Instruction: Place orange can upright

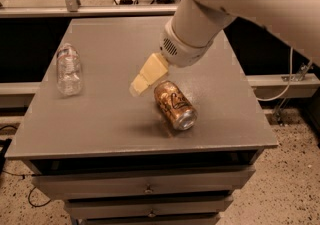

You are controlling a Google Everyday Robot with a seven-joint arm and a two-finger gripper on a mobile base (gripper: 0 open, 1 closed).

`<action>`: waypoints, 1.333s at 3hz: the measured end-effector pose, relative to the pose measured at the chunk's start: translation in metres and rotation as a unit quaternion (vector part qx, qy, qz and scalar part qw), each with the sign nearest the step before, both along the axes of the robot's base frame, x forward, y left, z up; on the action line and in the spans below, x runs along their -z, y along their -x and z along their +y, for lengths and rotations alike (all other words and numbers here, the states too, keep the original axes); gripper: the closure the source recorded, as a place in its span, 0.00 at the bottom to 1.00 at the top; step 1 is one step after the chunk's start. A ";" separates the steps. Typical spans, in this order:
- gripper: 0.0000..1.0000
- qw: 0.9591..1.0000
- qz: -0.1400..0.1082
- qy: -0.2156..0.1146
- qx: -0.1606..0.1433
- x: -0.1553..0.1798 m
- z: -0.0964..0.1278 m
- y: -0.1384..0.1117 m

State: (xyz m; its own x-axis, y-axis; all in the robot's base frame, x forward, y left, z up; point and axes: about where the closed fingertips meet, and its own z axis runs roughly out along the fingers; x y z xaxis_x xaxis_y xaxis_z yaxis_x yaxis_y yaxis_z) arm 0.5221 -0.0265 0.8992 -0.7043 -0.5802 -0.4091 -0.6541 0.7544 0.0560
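The orange can lies on its side just right of centre on the grey table, its silver end aimed at about five o'clock, so your job of standing it upright is not yet done. The gripper hangs just beside the can's far end, at ten o'clock, carrying nothing and likely lining up on that end; whether it is spread or closed, you cannot tell. A clear water bottle lies well apart at nine o'clock.
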 end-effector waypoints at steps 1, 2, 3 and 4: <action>0.00 0.999 0.004 0.031 0.026 0.020 -0.002 -0.005; 0.00 0.998 0.013 0.056 0.040 0.035 -0.005 -0.005; 0.16 0.996 0.021 0.070 0.048 0.047 -0.008 -0.004; 0.41 0.995 0.025 0.077 0.051 0.053 -0.009 -0.005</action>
